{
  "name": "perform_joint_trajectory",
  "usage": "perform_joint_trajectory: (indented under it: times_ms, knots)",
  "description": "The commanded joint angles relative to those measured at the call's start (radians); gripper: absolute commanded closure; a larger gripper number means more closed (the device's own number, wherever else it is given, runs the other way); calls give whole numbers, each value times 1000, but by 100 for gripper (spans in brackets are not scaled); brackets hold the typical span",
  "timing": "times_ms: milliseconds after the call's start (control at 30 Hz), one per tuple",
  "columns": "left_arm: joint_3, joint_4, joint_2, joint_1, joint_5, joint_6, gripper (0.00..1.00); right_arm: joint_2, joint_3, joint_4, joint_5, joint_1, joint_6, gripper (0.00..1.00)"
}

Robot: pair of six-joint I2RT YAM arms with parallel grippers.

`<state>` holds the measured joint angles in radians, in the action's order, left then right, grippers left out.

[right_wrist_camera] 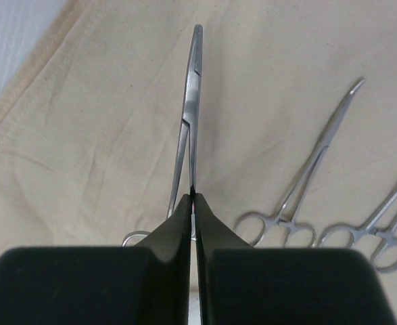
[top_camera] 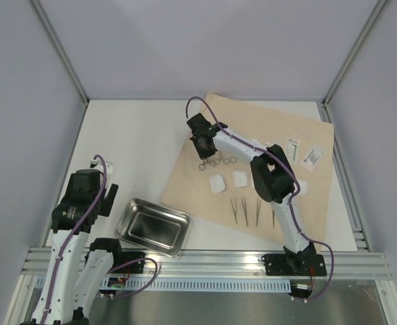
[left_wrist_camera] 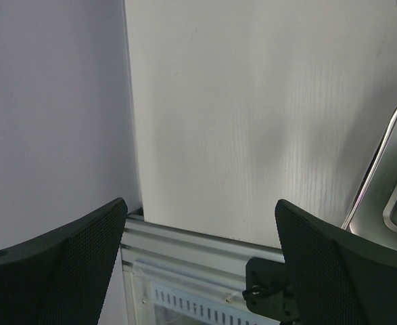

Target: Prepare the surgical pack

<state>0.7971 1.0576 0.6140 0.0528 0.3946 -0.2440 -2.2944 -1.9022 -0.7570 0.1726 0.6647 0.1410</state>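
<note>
The white desk sits boxed in by pale walls. Nearest me, at seven o'clock, the steel tray (top_camera: 152, 225) is bare. The left jaws hang spread wide at its nine o'clock, holding nothing. The tan wrap sheet (top_camera: 266, 122) lies flat toward two o'clock, with tweezers (top_camera: 252, 211) near its front edge, gauze pads (top_camera: 217, 183) beyond them and clear packets (top_camera: 303, 154) at its three o'clock. Farthest out, the right jaws are pressed together, pinching one clamp (right_wrist_camera: 195, 101), with the other clamps (right_wrist_camera: 318, 157) alongside. I judge we're at the start: nothing is in the tray and nothing is wrapped.
</note>
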Motion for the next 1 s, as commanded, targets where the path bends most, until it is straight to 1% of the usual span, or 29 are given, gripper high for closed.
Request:
perform_joint_trajectory:
  times_ms: [0,167,267,300,333,367,400,467,500,600,733,967]
  knots:
    - [1,-16,-11,-2,10,15,0,160,35,82,24,18,-49,100]
    - [1,-16,-11,-2,12,15,0,298,135,126,-2,53,-72,99]
    - [1,-16,-10,-2,12,17,0,383,225,172,-67,133,-135,100]
    - [-1,-15,-10,-2,12,18,0,401,257,206,-103,192,-168,99]
    - [1,-16,-10,-2,13,17,0,417,309,223,-126,223,-193,100]
    - [1,-15,-10,-2,15,18,0,450,342,260,-201,254,-240,100]
    - [-1,-16,-10,-2,15,17,0,461,366,277,-229,316,-263,100]
    - [-1,-15,-8,-2,15,18,0,480,423,310,-272,378,-308,100]
    - [1,-16,-8,-2,15,18,0,481,431,311,-280,427,-316,99]
    - [1,-15,-8,-2,16,18,0,451,436,305,-301,490,-323,100]
    - [-1,-16,-11,-2,18,20,0,398,437,320,-308,533,-291,100]
    - [-1,-18,-14,-2,18,18,0,300,414,325,-257,596,-259,100]
